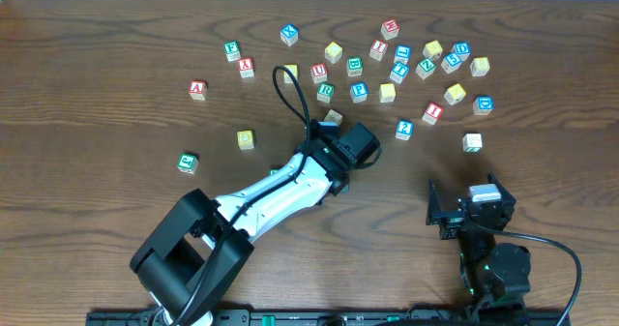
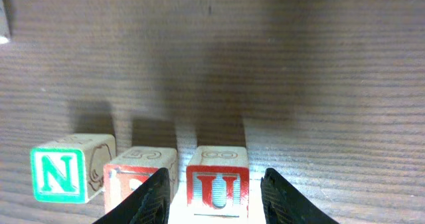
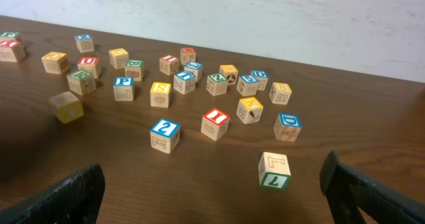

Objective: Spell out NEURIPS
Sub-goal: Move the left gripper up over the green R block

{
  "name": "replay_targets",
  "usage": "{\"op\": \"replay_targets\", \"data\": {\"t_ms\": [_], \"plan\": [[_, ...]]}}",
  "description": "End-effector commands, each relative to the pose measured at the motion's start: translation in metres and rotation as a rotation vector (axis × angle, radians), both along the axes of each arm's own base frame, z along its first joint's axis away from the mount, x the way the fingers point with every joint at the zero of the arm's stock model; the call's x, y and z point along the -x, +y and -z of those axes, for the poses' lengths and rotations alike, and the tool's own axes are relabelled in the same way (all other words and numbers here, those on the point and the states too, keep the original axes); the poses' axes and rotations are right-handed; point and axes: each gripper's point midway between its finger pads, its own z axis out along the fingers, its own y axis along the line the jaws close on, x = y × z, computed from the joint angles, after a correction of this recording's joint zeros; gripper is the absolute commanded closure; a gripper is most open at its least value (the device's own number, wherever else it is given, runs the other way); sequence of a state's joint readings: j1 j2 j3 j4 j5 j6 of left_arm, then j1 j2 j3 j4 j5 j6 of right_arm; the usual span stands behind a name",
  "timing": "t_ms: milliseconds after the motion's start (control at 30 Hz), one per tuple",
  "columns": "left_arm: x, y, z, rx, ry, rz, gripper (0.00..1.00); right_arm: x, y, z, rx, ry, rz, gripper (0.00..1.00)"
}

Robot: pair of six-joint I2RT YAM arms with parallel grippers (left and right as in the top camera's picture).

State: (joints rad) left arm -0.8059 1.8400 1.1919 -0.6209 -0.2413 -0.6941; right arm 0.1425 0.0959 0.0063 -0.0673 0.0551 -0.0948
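In the left wrist view three cubes stand in a row on the table: green N [image 2: 60,174], red E [image 2: 136,174] partly behind my left finger, and red U [image 2: 218,184]. My left gripper [image 2: 214,177] straddles the U cube with a thin gap on each side, jaws open. From overhead this gripper [image 1: 336,128] covers most of the row; one tan cube [image 1: 333,117] peeks out at its tip. A red I cube [image 3: 215,123] and a yellow S cube [image 3: 160,94] lie among the loose cubes. My right gripper [image 3: 212,197] rests wide open and holds nothing.
Loose cubes cluster at the back right [image 1: 426,60]. A green 7 cube [image 3: 274,171] and a blue 2 cube [image 3: 165,135] lie nearest the right gripper. At the left sit a red A cube [image 1: 197,89], a yellow cube [image 1: 246,139] and a green cube [image 1: 188,162].
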Motion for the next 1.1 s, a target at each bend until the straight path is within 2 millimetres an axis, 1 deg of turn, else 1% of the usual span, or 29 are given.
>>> {"op": "replay_targets", "data": {"t_ms": [0, 100, 167, 433, 600, 733, 900, 1000, 1067], "plan": [[-0.018, -0.007, -0.034, 0.025, -0.093, 0.018, 0.56, 0.000, -0.001, 0.000, -0.004, 0.001, 0.003, 0.01], [-0.023, -0.007, -0.050, 0.056, -0.124, 0.012, 0.56, 0.000, -0.001, 0.000, -0.004, 0.001, 0.003, 0.01], [-0.027, -0.003, -0.060, 0.075, -0.144, -0.003, 0.56, 0.000, -0.001, 0.000, -0.004, 0.001, 0.003, 0.01], [-0.043, 0.024, -0.111, 0.138, -0.241, -0.037, 0.56, 0.000, -0.001, 0.000, -0.004, 0.001, 0.003, 0.01], [-0.048, 0.041, -0.132, 0.145, -0.283, -0.034, 0.56, 0.000, -0.001, 0.000, -0.004, 0.001, 0.003, 0.01], [-0.051, 0.054, -0.139, 0.130, -0.295, -0.031, 0.56, 0.000, -0.001, 0.000, -0.004, 0.001, 0.003, 0.01], [-0.055, 0.068, -0.138, 0.099, -0.283, -0.035, 0.56, 0.000, -0.001, 0.000, -0.004, 0.001, 0.003, 0.01], [-0.055, 0.069, -0.135, 0.105, -0.260, 0.008, 0.56, 0.000, -0.001, 0.000, -0.004, 0.001, 0.003, 0.01], [-0.056, 0.073, -0.135, 0.112, -0.253, 0.002, 0.56, 0.000, -0.001, 0.000, -0.004, 0.001, 0.003, 0.01]]}}
